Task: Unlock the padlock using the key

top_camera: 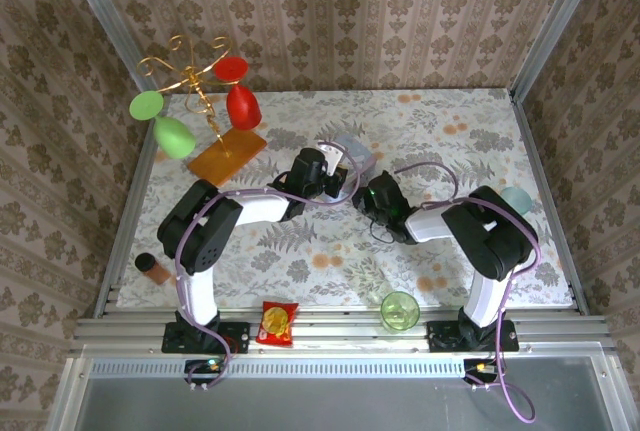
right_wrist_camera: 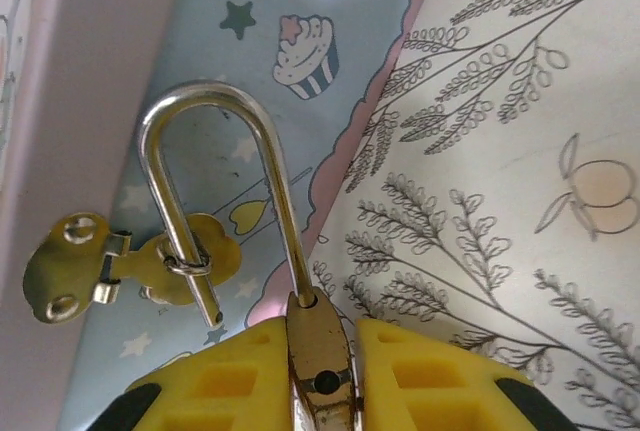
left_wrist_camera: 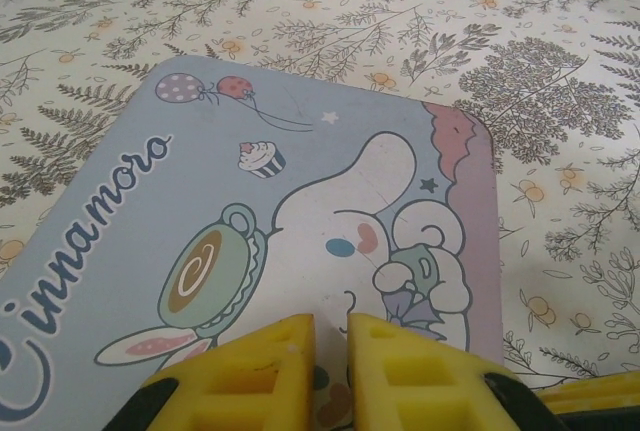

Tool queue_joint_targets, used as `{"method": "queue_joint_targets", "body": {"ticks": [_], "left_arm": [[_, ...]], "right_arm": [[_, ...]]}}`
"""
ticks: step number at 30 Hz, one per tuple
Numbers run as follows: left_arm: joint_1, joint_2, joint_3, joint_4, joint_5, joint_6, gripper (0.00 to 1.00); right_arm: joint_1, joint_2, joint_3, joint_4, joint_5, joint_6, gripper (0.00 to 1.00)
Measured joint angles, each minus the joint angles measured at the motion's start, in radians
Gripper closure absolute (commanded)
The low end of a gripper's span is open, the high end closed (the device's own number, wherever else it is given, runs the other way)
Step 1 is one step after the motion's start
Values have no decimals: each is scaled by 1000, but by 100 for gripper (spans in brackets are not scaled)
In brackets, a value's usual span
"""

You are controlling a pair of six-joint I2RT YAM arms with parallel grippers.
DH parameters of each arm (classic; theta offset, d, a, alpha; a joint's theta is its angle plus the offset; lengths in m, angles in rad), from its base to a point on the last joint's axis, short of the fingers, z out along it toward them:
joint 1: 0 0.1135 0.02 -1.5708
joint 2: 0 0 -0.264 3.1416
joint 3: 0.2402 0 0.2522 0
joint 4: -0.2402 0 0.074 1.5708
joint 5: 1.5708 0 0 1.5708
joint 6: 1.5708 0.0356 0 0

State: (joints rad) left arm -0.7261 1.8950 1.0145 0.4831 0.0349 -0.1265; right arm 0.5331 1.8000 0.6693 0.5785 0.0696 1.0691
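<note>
Right wrist: right gripper [right_wrist_camera: 320,336] clamped on padlock [right_wrist_camera: 318,361] body, steadying it at tin [right_wrist_camera: 230,51] side wall; shackle [right_wrist_camera: 205,96] hooked through hasp [right_wrist_camera: 70,271]. Left gripper [left_wrist_camera: 330,336] narrow slit over lid [left_wrist_camera: 300,181]; key pinched or not: cannot tell.

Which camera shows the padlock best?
Right wrist view: the padlock is close up, pinched in the right gripper, shackle through the tin's hasp. From the top it's too small to tell; left wrist faces the tin's lid.

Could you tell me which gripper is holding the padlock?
The right gripper: the padlock is clamped between its fingers, whereas nothing shows between those of the left gripper.
</note>
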Motion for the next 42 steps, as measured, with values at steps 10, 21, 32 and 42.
{"method": "queue_joint_targets", "body": {"ticks": [10, 21, 32, 42], "left_arm": [[0, 2, 0, 2, 6, 1, 84], [0, 1, 3, -8, 6, 22, 81], [-6, -2, 63, -126, 3, 64, 78], [-45, -20, 68, -175, -68, 113, 46]], "right_arm": [[-63, 0, -54, 145, -110, -84, 93], [-111, -13, -84, 179, -215, -135, 100], [-209, -111, -94, 38, -374, -204, 100], [-216, 49, -107, 280, -421, -72, 100]]}}
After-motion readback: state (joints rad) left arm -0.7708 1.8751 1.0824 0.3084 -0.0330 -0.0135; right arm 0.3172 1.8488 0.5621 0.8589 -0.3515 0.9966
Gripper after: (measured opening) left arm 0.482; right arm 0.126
